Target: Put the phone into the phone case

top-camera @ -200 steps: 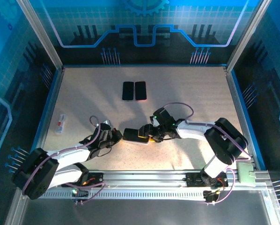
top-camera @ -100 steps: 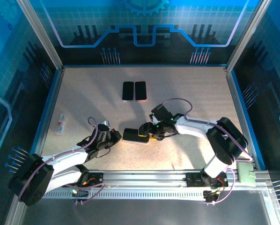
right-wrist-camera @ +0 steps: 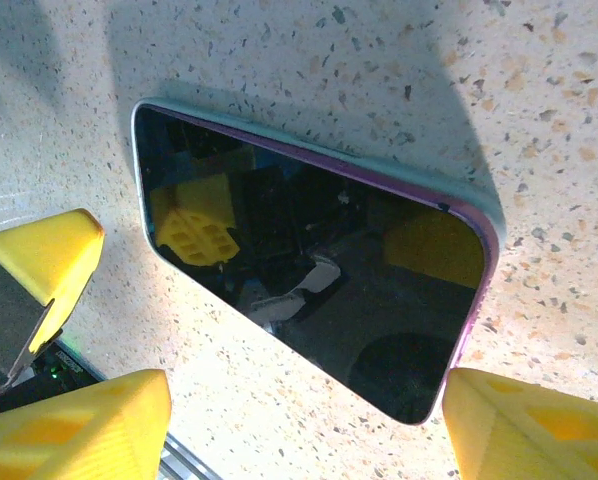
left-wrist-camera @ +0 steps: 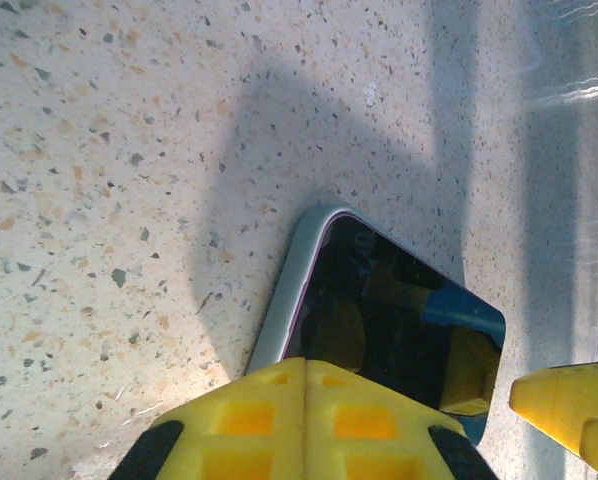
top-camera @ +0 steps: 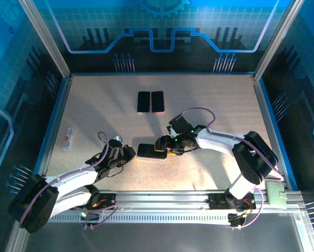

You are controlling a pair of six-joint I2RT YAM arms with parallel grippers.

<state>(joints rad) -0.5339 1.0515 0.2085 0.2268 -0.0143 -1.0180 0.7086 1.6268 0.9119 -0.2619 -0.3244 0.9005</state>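
Note:
A dark-screened phone (top-camera: 150, 151) lies flat on the speckled table between my two grippers. Its pink edge sits inside a pale grey-blue phone case; the rim (left-wrist-camera: 287, 290) shows along its side in the left wrist view. My left gripper (top-camera: 129, 153) is shut, and its joined yellow tips (left-wrist-camera: 306, 366) rest at the phone's (left-wrist-camera: 399, 320) near left end. My right gripper (top-camera: 164, 144) hangs open over the phone's (right-wrist-camera: 319, 280) other end. Its fingers (right-wrist-camera: 89, 425) straddle that end without touching, and nothing is held. The case rim (right-wrist-camera: 379, 165) also runs along the far edge there.
Two dark phone-shaped slabs (top-camera: 143, 101) (top-camera: 157, 101) lie side by side at the back centre. A small clear packet (top-camera: 67, 138) lies near the left wall. Aluminium frame posts and blue panels fence the table, and a rail (top-camera: 162, 198) runs along the front.
My right gripper has moved a little toward the back and left over the phone's end, with its jaws slightly wider. The left arm has shifted slightly, and the phone has barely moved.

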